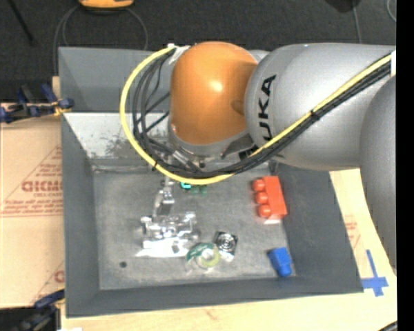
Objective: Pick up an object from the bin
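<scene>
Metallic end effector (167,223) is hanging low over the bin's (83,205) middle, spread or pressed together I cannot tell; a green-and-white ring (205,256) is lying just beside it, so the pick is looking undone.

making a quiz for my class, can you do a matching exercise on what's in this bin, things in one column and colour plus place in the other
Things:
1 studded brick
2 small block
3 ring
4 gripper

Colour and place:
a blue, lower right corner of the bin floor
b silvery, middle of the floor
c orange-red, right part of the floor
d green and white, near the lower wall

Pairs: 1-c, 2-a, 3-d, 4-b
</scene>
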You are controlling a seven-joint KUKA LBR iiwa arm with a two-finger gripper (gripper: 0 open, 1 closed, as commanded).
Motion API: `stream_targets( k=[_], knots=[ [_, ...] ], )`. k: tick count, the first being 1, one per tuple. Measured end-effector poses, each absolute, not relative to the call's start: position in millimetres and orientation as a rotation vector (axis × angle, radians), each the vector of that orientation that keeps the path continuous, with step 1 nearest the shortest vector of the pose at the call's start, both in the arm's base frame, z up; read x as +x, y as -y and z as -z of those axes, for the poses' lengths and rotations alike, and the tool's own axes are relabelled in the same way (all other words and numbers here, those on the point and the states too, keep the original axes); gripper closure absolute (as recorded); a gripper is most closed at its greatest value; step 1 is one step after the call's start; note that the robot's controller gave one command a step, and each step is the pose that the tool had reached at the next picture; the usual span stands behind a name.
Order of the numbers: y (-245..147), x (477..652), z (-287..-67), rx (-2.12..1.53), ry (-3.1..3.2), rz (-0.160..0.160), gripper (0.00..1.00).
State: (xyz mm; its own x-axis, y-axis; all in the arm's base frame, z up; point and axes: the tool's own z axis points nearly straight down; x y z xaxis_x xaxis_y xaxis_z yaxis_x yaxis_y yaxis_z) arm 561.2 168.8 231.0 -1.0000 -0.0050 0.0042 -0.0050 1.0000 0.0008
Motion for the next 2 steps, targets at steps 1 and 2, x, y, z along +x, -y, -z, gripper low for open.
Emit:
stream_targets(
  k=[1,2],
  knots=[
    [-89.8,528.8,-155.0,0.078,3.133,-0.008,0.0],
    [-97.1,517.9,-106.1,0.148,3.143,0.002,0.0]
  ],
)
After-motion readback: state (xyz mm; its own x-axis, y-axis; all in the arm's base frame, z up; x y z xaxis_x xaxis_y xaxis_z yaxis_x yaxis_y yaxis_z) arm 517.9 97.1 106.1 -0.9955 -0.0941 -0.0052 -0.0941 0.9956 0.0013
